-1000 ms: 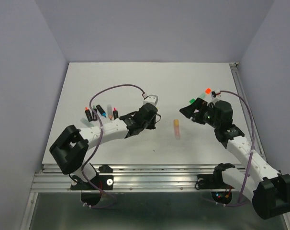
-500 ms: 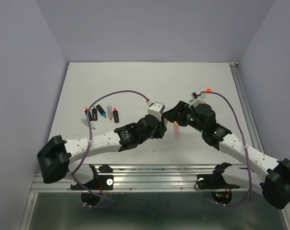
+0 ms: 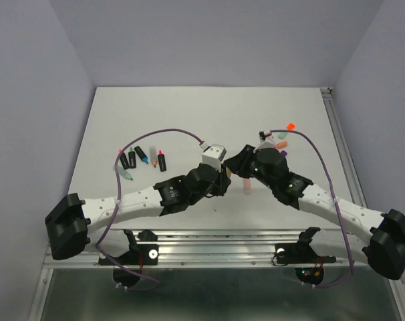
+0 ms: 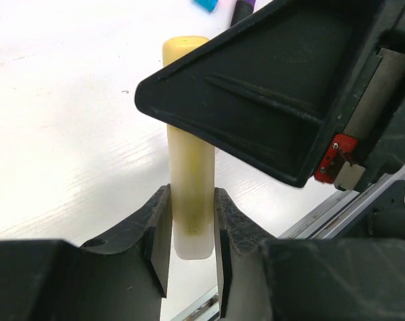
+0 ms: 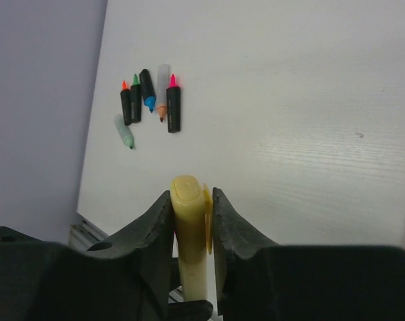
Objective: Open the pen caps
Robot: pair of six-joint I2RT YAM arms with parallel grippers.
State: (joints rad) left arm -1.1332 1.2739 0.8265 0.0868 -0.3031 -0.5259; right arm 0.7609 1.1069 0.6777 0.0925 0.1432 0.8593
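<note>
judging from how things lie on the table (image 3: 189,114), the job looks nearly finished. the left arm (image 3: 129,200) and the right arm (image 3: 336,207) reach inward and meet just to the right of the row of open pens (image 3: 141,158). that row holds six pens with bare tips showing: orange, green, blue, a clear-bodied one, pink and mint. none of them wears a cap.

well to the right of the row, past where the arms meet, sit the loose caps (image 3: 281,142). the right arm partly hides them, so i cannot count them.

two pieces of work seem left, one of them a pink-bodied pen still lying capped by the right arm. the left gripper (image 4: 191,200) has its jaws closed on the pale near end of the yellow pen (image 4: 189,147). the right gripper (image 5: 192,197) has its jaws clamped on the other end, around the yellow cap (image 4: 184,50), which is still seated on the body. no gap shows between cap and body.

the yellow pen is held level or close to it. it does not touch the table. its long axis runs from near to far, roughly in line with the pens of the row. the cap end points away from the arm bases and the pale butt points back toward them. my guess is that a straight pull along that axis is what remains for this pen.
</note>
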